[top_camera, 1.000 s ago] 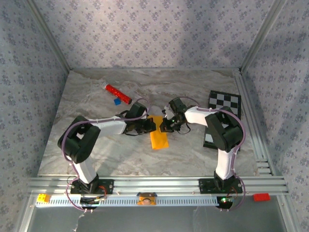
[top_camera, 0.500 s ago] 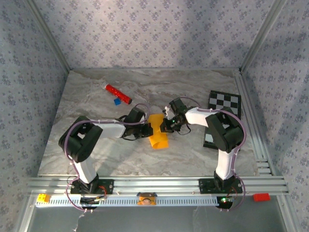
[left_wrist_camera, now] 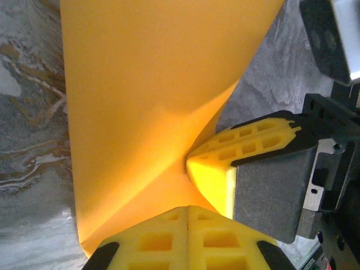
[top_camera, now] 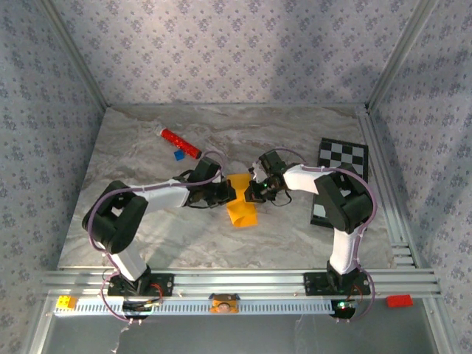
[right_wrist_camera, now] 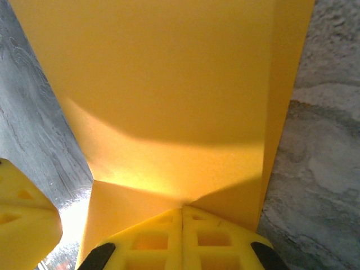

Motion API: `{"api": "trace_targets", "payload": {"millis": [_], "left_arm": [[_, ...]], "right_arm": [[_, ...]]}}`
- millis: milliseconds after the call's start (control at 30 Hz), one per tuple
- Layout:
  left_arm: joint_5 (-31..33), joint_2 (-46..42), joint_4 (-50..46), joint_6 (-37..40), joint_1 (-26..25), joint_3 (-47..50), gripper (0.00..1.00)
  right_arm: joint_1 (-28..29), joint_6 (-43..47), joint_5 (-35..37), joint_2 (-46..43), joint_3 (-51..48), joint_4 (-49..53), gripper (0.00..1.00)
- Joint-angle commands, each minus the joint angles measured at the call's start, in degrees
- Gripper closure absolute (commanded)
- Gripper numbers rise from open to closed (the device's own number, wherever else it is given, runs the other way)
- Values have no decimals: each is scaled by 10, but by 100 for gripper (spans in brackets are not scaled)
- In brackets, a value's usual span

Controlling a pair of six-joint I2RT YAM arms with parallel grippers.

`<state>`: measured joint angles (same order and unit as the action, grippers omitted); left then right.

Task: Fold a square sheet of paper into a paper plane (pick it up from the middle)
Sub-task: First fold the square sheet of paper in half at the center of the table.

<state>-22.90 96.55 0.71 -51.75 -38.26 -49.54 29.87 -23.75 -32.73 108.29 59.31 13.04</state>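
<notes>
The square sheet of paper (top_camera: 242, 210) is a creased orange-yellow rectangle lying at mid-table, its far end lifted between both grippers. My left gripper (top_camera: 229, 191) comes in from the left and is shut on the paper's edge. In the left wrist view the paper (left_wrist_camera: 152, 84) bends up from the closed tips (left_wrist_camera: 187, 212), and the other arm's yellow fingers (left_wrist_camera: 247, 147) press in from the right. My right gripper (top_camera: 251, 190) is shut on the opposite edge. In the right wrist view creases in the paper (right_wrist_camera: 169, 84) converge at its closed tips (right_wrist_camera: 181, 212).
A red cylinder (top_camera: 180, 143) and a small blue block (top_camera: 178, 155) lie at the back left. A black-and-white checkered board (top_camera: 343, 156) lies at the right, partly under the right arm. The marble table (top_camera: 147, 236) is walled on three sides.
The left arm dipped and swung slightly, then came back toward the paper's far end. The paper's near end shifted a little. Both grippers stayed together at the paper.
</notes>
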Motion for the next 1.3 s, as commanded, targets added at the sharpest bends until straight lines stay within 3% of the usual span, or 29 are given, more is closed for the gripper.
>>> {"api": "trace_targets", "payload": {"millis": [0,300,533,733,1267], "left_arm": [[-19,16,21,-17,-3,24,100],[-11,36,73,-1,-3,96,100],[2,-14,19,20,-6,69,99],[-3,-42,30,4,-25,46,97],[15,17,39,18,-33,99,97]], "right_arm": [[1,-6,72,21,-31,57,100],[1,-9,73,19,-39,54,100],[0,-10,74,17,-40,53,100],[-1,-10,74,15,-40,54,100],[-1,-11,75,16,-45,50,100]]}}
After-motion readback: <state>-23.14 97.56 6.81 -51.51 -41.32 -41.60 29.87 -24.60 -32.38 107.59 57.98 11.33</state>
